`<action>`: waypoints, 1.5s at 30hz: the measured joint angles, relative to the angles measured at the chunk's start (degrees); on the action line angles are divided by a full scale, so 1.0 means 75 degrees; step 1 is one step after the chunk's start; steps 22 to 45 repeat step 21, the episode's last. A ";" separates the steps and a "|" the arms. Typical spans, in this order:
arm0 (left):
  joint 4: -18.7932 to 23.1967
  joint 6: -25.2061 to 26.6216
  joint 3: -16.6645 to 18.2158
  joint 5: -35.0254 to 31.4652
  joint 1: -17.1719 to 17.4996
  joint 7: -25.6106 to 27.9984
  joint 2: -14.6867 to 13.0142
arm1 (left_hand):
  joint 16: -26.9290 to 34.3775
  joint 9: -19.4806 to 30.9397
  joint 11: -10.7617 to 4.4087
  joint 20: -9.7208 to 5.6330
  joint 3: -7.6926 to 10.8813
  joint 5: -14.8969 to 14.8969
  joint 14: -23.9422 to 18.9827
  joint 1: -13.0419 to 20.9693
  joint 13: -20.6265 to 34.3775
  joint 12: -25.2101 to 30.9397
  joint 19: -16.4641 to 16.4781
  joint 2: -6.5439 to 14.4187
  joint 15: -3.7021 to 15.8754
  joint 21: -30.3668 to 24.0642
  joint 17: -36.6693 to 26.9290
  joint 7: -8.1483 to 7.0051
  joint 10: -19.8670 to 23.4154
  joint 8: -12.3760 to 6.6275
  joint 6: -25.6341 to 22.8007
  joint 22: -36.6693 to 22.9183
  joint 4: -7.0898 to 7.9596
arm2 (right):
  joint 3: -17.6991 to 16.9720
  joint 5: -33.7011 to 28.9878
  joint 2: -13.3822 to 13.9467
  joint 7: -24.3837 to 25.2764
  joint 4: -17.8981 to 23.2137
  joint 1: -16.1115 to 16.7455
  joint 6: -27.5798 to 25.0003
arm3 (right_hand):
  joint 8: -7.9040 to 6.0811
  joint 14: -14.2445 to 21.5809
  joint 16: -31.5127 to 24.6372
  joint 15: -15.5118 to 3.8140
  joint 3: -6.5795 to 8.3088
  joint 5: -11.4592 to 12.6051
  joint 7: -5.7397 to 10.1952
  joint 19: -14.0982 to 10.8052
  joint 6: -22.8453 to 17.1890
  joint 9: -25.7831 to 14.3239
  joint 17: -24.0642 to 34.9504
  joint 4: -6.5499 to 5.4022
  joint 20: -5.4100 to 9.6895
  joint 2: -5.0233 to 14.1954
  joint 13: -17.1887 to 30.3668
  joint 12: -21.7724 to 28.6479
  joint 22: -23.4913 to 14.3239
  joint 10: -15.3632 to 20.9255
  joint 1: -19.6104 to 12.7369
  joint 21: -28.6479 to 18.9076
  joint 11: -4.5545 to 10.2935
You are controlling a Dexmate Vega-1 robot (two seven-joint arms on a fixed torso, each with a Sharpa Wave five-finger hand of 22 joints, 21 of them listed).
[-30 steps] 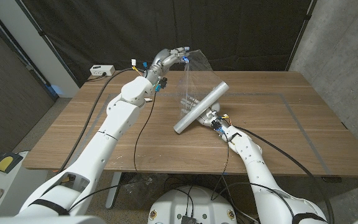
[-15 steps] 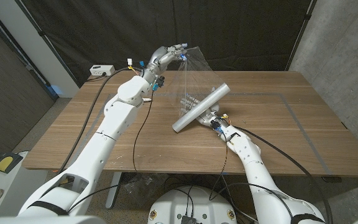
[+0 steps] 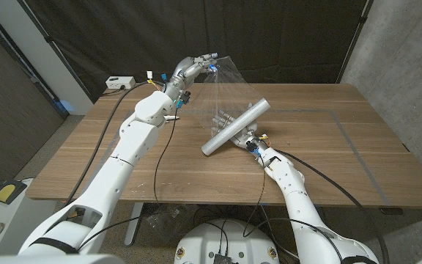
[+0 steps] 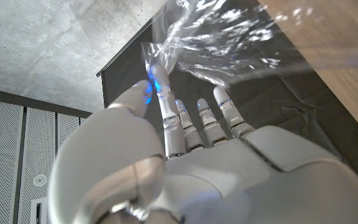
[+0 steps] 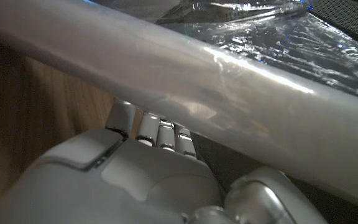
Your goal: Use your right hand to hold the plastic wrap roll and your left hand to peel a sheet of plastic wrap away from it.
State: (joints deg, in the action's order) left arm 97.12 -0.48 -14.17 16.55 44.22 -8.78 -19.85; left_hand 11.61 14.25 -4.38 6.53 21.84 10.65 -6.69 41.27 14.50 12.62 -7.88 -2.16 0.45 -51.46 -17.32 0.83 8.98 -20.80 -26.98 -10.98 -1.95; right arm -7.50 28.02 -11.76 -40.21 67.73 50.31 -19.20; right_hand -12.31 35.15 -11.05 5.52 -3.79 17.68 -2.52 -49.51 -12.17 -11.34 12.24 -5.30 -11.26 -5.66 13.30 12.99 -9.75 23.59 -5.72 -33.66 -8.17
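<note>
Clear sheet [image 3: 226, 92] pinched high — left robot hand [image 3: 198, 64] raised.

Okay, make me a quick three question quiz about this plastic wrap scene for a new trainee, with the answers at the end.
1. True or false: the left hand pinches the pulled sheet of plastic wrap up above the table.
2. Which hand holds the plastic wrap roll?
A. left hand
B. right hand
C. neither
3. Fill in: on the table's far left corner sits a white ____.

Key: 1 true. 2 B. 3 power strip.
</note>
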 measured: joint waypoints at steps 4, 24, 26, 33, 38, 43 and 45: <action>-0.0287 -0.0263 0.0000 0.0120 -0.0106 -0.0342 -0.0066 | -0.0112 -0.0356 0.0485 0.0268 -0.1177 0.0294 0.1829 -0.1315 -0.0238 -0.0271 -0.0278 -0.0756 -0.0620 0.0944 0.0337 -0.0393 -0.2299 0.1376 0.4422 0.0044 0.0479 | 0.0040 -0.0049 -0.0057 0.0127 0.0174 0.0066 0.0030 | 0.0000 0.0000 0.0000 0.0000 0.0000 0.0000 -0.0001 0.0000 0.0000 0.0000 -0.0001 0.0000 0.0000 0.0000 0.0000 0.0000 0.0000 0.0000 0.0000 0.0000 0.0000; -0.0929 -0.0988 0.0121 0.0583 -0.0164 -0.1016 -0.0285 | -0.0112 -0.0409 0.0806 0.0361 -0.1684 0.0560 0.2194 -0.1809 -0.0301 -0.0271 -0.0262 -0.0793 -0.0838 0.1479 0.0466 -0.0582 -0.2508 0.1479 0.4887 0.0022 0.0688 | 0.0271 -0.0379 -0.0170 0.0561 0.0374 -0.0106 0.0069 | 0.0000 0.0000 0.0000 0.0000 0.0000 0.0000 -0.0018 -0.0017 0.0071 0.0001 -0.0035 0.0000 0.0015 0.0030 0.0001 0.0000 0.0000 -0.0041 -0.0030 0.0057 -0.0041; -0.0929 -0.0988 0.0121 0.0583 -0.0164 -0.1016 -0.0285 | -0.0112 -0.0409 0.0806 0.0361 -0.1684 0.0560 0.2194 -0.1809 -0.0301 -0.0271 -0.0262 -0.0793 -0.0838 0.1479 0.0466 -0.0582 -0.2508 0.1479 0.4887 0.0022 0.0688 | 0.0271 -0.0379 -0.0170 0.0561 0.0374 -0.0106 0.0069 | 0.0000 0.0000 0.0000 0.0000 0.0000 0.0000 -0.0018 -0.0017 0.0071 0.0001 -0.0035 0.0000 0.0015 0.0030 0.0001 0.0000 0.0000 -0.0041 -0.0030 0.0057 -0.0041; -0.0929 -0.0988 0.0121 0.0583 -0.0164 -0.1016 -0.0285 | -0.0112 -0.0409 0.0806 0.0361 -0.1684 0.0560 0.2194 -0.1809 -0.0301 -0.0271 -0.0262 -0.0793 -0.0838 0.1479 0.0466 -0.0582 -0.2508 0.1479 0.4887 0.0022 0.0688 | 0.0271 -0.0379 -0.0170 0.0561 0.0374 -0.0106 0.0069 | 0.0000 0.0000 0.0000 0.0000 0.0000 0.0000 -0.0018 -0.0017 0.0071 0.0001 -0.0035 0.0000 0.0015 0.0030 0.0001 0.0000 0.0000 -0.0041 -0.0030 0.0057 -0.0041; -0.0929 -0.0988 0.0121 0.0583 -0.0164 -0.1016 -0.0285 | -0.0112 -0.0409 0.0806 0.0361 -0.1684 0.0560 0.2194 -0.1809 -0.0301 -0.0271 -0.0262 -0.0793 -0.0838 0.1479 0.0466 -0.0582 -0.2508 0.1479 0.4887 0.0022 0.0688 | 0.0271 -0.0379 -0.0170 0.0561 0.0374 -0.0106 0.0069 | 0.0000 0.0000 0.0000 0.0000 0.0000 0.0000 -0.0018 -0.0017 0.0071 0.0001 -0.0035 0.0000 0.0015 0.0030 0.0001 0.0000 0.0000 -0.0041 -0.0030 0.0057 -0.0041; -0.0929 -0.0988 0.0121 0.0583 -0.0164 -0.1016 -0.0285 | -0.0112 -0.0409 0.0806 0.0361 -0.1684 0.0560 0.2194 -0.1809 -0.0301 -0.0271 -0.0262 -0.0793 -0.0838 0.1479 0.0466 -0.0582 -0.2508 0.1479 0.4887 0.0022 0.0688 | 0.0271 -0.0379 -0.0170 0.0561 0.0374 -0.0106 0.0069 | 0.0000 0.0000 0.0000 0.0000 0.0000 0.0000 -0.0018 -0.0017 0.0071 0.0001 -0.0035 0.0000 0.0015 0.0030 0.0001 0.0000 0.0000 -0.0041 -0.0030 0.0057 -0.0041; -0.0929 -0.0988 0.0121 0.0583 -0.0164 -0.1016 -0.0285 | -0.0112 -0.0409 0.0806 0.0361 -0.1684 0.0560 0.2194 -0.1809 -0.0301 -0.0271 -0.0262 -0.0793 -0.0838 0.1479 0.0466 -0.0582 -0.2508 0.1479 0.4887 0.0022 0.0688 | 0.0271 -0.0379 -0.0170 0.0561 0.0374 -0.0106 0.0069 | 0.0000 0.0000 0.0000 0.0000 0.0000 0.0000 -0.0018 -0.0017 0.0071 0.0001 -0.0035 0.0000 0.0015 0.0030 0.0001 0.0000 0.0000 -0.0041 -0.0030 0.0057 -0.0041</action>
